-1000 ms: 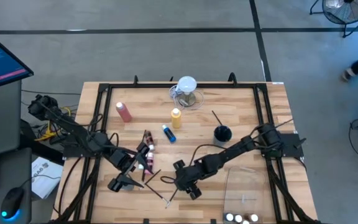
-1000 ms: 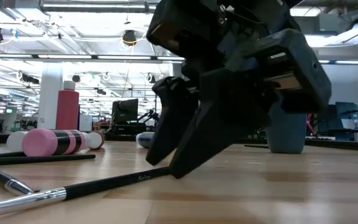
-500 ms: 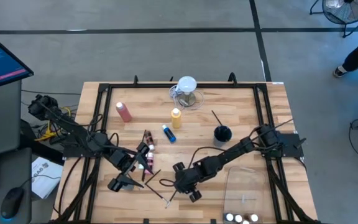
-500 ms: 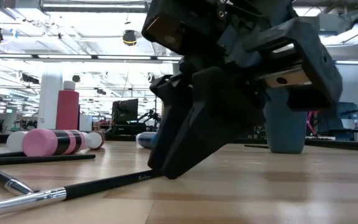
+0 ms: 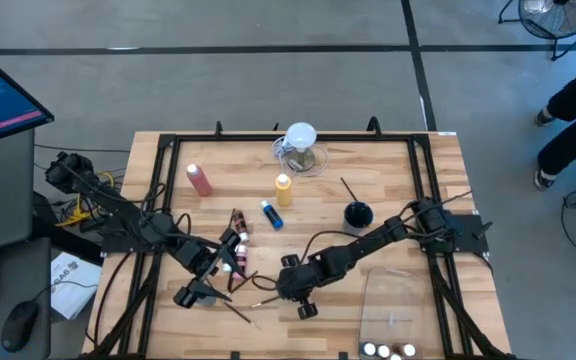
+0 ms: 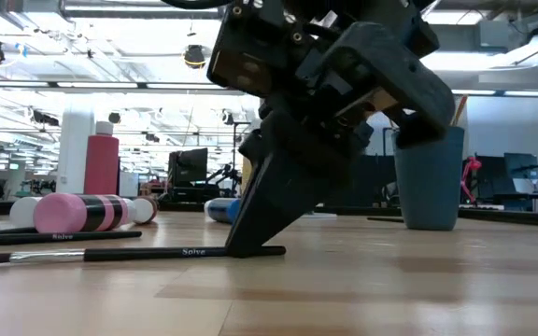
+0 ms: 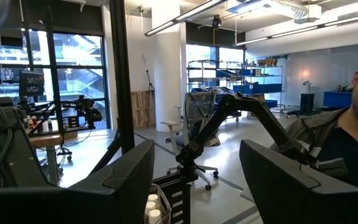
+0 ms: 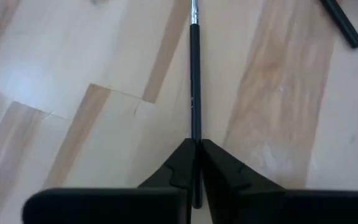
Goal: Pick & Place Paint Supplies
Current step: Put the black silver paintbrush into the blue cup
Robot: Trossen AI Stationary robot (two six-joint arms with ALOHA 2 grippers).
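Where the table lies bare, right hand [image 8: 196,163] pinched onto flat-lying paintbrush [image 8: 195,93].

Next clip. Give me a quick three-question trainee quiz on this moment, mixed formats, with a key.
1. True or false: the right end effector is shut on a paintbrush lying on the table.
2. Which bottle stands upright at the table's far left? A) pink-red bottle B) green C) black
3. Fill in: the left end effector is ____ and holds nothing.

Key: 1 true; 2 A; 3 open
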